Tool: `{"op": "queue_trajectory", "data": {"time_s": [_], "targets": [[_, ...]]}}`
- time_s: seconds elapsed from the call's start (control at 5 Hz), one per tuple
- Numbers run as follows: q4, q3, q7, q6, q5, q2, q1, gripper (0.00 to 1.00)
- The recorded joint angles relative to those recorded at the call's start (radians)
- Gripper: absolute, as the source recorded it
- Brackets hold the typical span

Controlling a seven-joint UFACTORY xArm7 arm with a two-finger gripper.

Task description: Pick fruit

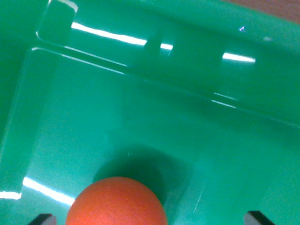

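Orange fruit point(116, 201) sits between the jaws, centred but nearer the wrist view's left tip. Jaws spread wide, gripping nothing. Green bin point(140, 117) floor underneath.

A glossy green plastic tray point(154, 122) filled almost the whole frame. Its flat floor spread across the middle and lower part, and a raised wall ran from the upper left down toward the right edge, with a stepped ridge along its foot. Bright white streaks of overhead light lay on the wall in the upper left, upper middle and upper right, and another streak crossed the floor at the lower left. A dark round shadow sat on the floor at lower centre. In the upper right corner a small brownish surface point(276, 8) showed beyond the rim, too blurred to identify.
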Motion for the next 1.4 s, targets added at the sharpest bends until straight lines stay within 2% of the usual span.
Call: {"op": "queue_trajectory", "data": {"time_s": [0.2, 0.4, 0.6, 0.8, 1.0, 1.2, 1.4], "targets": [[0.000, 0.000, 0.000, 0.000, 0.0000, 0.000, 0.0000, 0.00], [-0.026, 0.001, -0.012, -0.040, 0.0006, 0.013, 0.0026, 0.00], [-0.026, 0.001, -0.012, -0.040, 0.0006, 0.013, 0.0026, 0.00], [-0.051, 0.002, -0.023, -0.078, 0.0012, 0.026, 0.0052, 0.00], [-0.051, 0.002, -0.023, -0.078, 0.0012, 0.026, 0.0052, 0.00], [-0.072, 0.003, -0.033, -0.111, 0.0018, 0.037, 0.0073, 0.00], [-0.072, 0.003, -0.033, -0.111, 0.0018, 0.037, 0.0073, 0.00]]}}
